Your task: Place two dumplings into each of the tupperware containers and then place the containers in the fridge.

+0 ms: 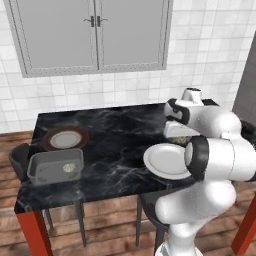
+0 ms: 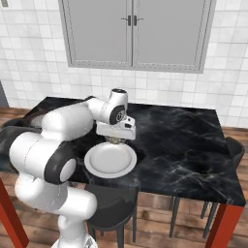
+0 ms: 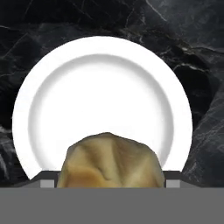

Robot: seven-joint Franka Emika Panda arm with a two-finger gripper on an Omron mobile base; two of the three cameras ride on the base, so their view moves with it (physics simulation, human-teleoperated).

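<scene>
My gripper (image 3: 111, 183) is shut on a dumpling (image 3: 109, 159), a pale beige pleated lump that sits between the fingertips just above the far rim of a round white plate (image 3: 100, 87). In the right base view the gripper (image 2: 115, 140) hangs over the far edge of that plate (image 2: 110, 162). From the left base camera the gripper (image 1: 180, 140) is partly hidden behind the arm. A dark grey tupperware container (image 1: 42, 167) stands at the table's left end with one dumpling (image 1: 69, 168) inside. A tall grey panel at the right edge, probably the fridge (image 1: 248, 75), is barely in view.
A brown-rimmed plate (image 1: 65, 139) lies behind the grey container on the black marble table (image 1: 120, 135). Dark chairs stand at the left end (image 1: 19, 159), under the front edge (image 2: 114, 208) and at the right end (image 2: 236, 147). A grey double-door wall cabinet (image 1: 95, 35) hangs above.
</scene>
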